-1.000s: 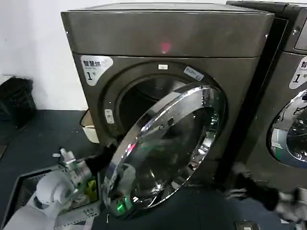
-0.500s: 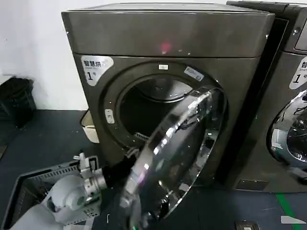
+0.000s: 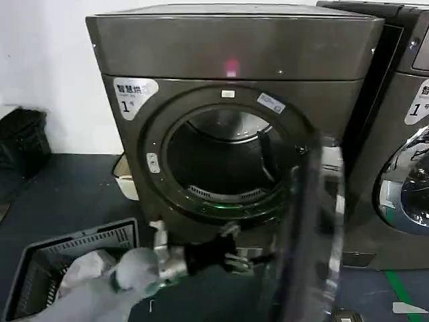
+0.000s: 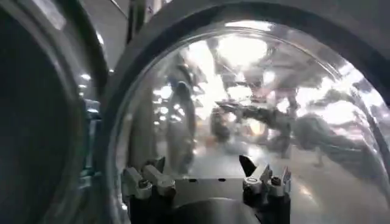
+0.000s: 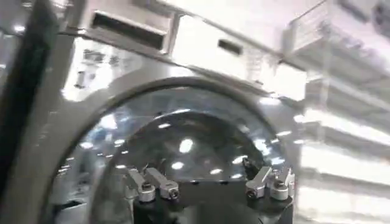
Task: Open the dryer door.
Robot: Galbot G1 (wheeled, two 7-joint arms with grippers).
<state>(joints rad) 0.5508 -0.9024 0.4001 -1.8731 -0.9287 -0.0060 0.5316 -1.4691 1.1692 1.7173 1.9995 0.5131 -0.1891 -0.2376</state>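
The dryer door stands swung out edge-on at the right side of the dryer, hinged there, leaving the dark drum mouth exposed. The left claw reaches low across the front toward the door's inner face, likely to push it wider; in its wrist view its fingers are spread, holding nothing. The right claw is also spread and empty, facing a chrome door.

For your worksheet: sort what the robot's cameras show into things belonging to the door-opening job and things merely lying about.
Job: dryer; dryer door, swung wide; left tool, open.

Lying about: laundry basket; second machine; white tub.
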